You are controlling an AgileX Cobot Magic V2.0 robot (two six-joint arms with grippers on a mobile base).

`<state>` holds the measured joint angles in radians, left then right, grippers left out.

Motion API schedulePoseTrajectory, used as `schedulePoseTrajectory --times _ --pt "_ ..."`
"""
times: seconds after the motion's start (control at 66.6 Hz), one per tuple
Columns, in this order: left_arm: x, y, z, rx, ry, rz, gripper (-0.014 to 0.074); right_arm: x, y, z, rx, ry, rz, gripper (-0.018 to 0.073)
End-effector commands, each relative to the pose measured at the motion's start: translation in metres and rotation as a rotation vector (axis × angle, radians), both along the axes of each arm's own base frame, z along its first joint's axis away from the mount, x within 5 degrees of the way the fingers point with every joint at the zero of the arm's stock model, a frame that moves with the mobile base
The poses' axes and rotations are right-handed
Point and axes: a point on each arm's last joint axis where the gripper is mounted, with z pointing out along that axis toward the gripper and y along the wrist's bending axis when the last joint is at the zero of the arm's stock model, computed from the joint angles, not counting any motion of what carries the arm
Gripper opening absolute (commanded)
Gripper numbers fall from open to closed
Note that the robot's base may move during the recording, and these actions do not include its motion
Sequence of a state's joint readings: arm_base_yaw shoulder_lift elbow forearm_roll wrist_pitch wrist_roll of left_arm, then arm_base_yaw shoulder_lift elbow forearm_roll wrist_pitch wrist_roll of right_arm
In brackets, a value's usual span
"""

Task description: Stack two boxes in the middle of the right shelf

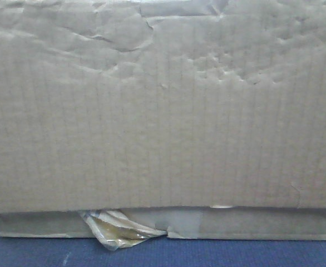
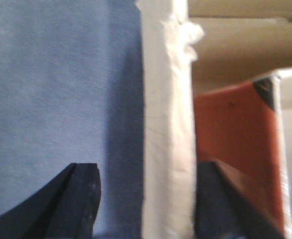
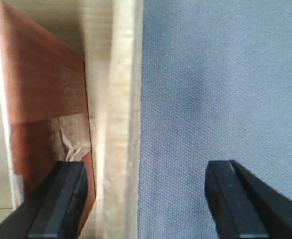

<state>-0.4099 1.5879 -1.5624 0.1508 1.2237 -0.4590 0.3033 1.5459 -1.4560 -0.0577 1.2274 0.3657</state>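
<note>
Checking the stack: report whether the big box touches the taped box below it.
Cannot tell. The front view shows the big box overlapping the taped box, a shadow line hiding any contact.

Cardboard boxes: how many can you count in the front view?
2. A large box fills most of the frame; a flatter box with peeling tape sits under it. More may be hidden behind.

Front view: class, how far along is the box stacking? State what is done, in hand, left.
Done: the tall box rests on the flatter box, on a blue surface. In hand: the left gripper and right gripper each straddle a cardboard edge, jaws open. Left: no steel shelf shows, so placing there is unconfirmed.
</note>
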Motion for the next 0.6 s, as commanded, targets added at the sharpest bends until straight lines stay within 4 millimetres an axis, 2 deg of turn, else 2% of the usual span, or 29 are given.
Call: schedulePoseTrajectory --times 0.0,0.135,0.405,0.585 --pt "-0.002 -0.005 -0.001 -0.015 0.008 -0.022 0.0298 -0.001 0.002 0.001 0.000 -0.008 0.016 0.0381" --pt "-0.002 -0.005 -0.002 -0.004 0.008 -0.027 0.0298 0.000 0.003 -0.001 -0.001 -0.003 0.018 0.0381" --pt "-0.005 -0.005 -0.017 0.008 0.059 -0.027 0.0298 0.000 0.003 -0.001 0.000 -0.003 0.014 0.0381" --pt "-0.005 -0.004 -0.017 0.015 0.057 -0.026 0.0298 0.000 0.003 -0.001 0.000 -0.003 0.014 0.0381"
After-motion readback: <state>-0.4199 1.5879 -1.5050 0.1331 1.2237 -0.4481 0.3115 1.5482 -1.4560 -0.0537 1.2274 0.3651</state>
